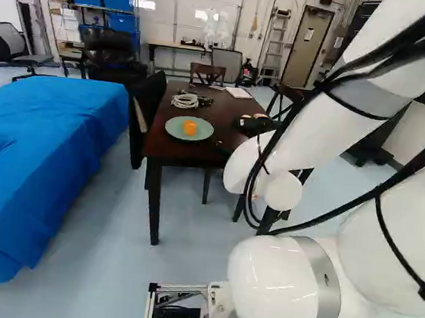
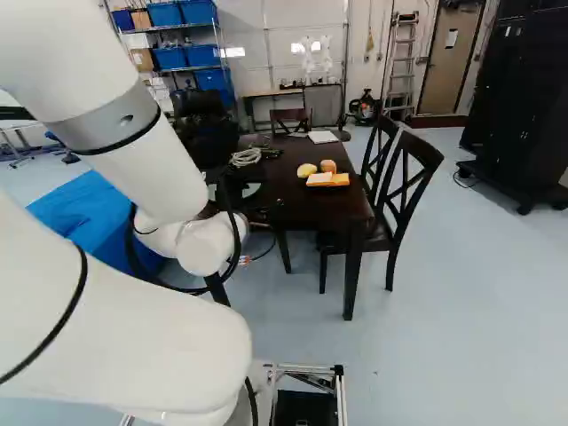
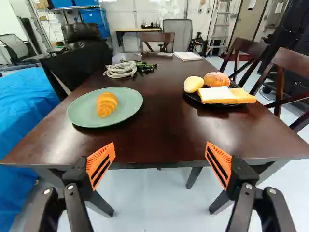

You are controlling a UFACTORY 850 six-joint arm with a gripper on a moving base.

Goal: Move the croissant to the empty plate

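While the end effector [image 3: 160,145] gapes wide and empty short of the counter [image 3: 164,130], the croissant [image 3: 106,104] lies on the green plate [image 3: 129,103], whose rim a finger coming in too low could tip.

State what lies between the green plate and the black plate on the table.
Bare tabletop, from green plate to black plate, in the wrist view.

Room to pass lies between the round pale-green plate [image 3: 78,112] and the bread-laden round black plate [image 3: 221,105]. Beyond the green plate, a coiled whitish cable [image 3: 120,70] and greenish-black clutter [image 3: 144,67] obstruct the way.
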